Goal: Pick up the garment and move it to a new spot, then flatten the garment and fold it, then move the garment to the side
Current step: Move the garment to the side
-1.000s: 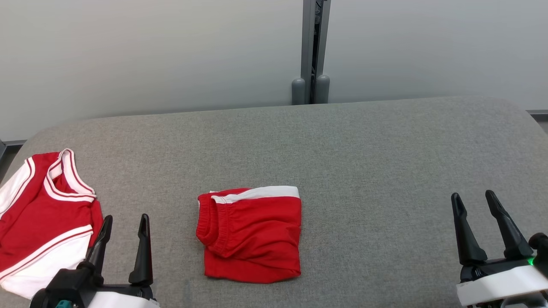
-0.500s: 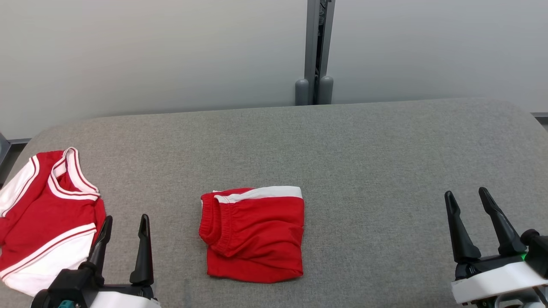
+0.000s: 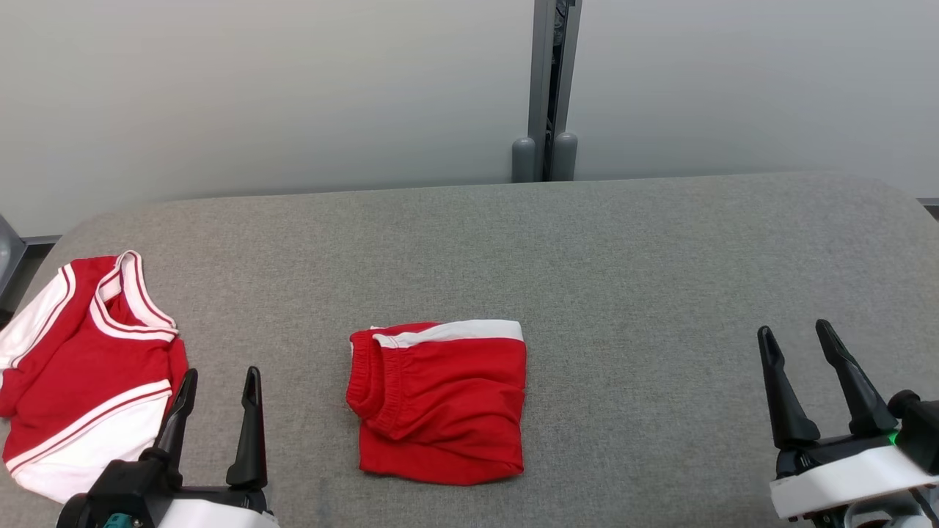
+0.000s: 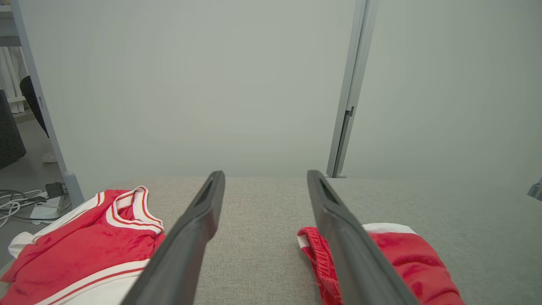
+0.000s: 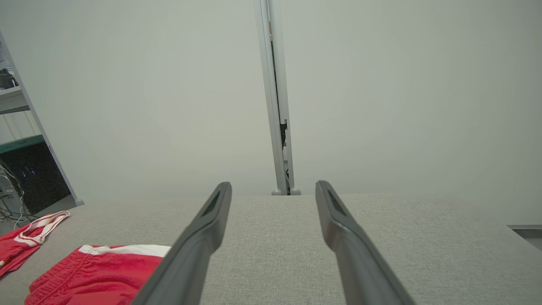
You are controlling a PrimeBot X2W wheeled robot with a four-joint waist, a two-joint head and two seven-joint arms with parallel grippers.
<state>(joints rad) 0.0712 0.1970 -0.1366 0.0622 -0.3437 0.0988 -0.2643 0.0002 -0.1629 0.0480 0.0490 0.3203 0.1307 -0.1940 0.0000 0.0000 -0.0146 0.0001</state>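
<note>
Shorts point(image 3: 440, 402), red with a white band, lie folded between the two grippers, touched by neither. Nearest them, the left gripper point(image 3: 222, 372) hovers well above the table, fingers spread and empty, with a red-and-white jersey point(image 3: 81, 374) just beside it on its outer side. The right gripper point(image 3: 792, 327) is likewise spread, holding nothing, well apart from the shorts. Both clothes rest on a grey fabric surface point(image 3: 623, 257) before a pale wall point(image 3: 293, 88).

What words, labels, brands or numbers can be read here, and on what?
None readable.
The folded red shorts, the red-and-white jersey, the left pincer and the right pincer show no lettering.
The floor clutter in the left wrist view is too small to tell.
</note>
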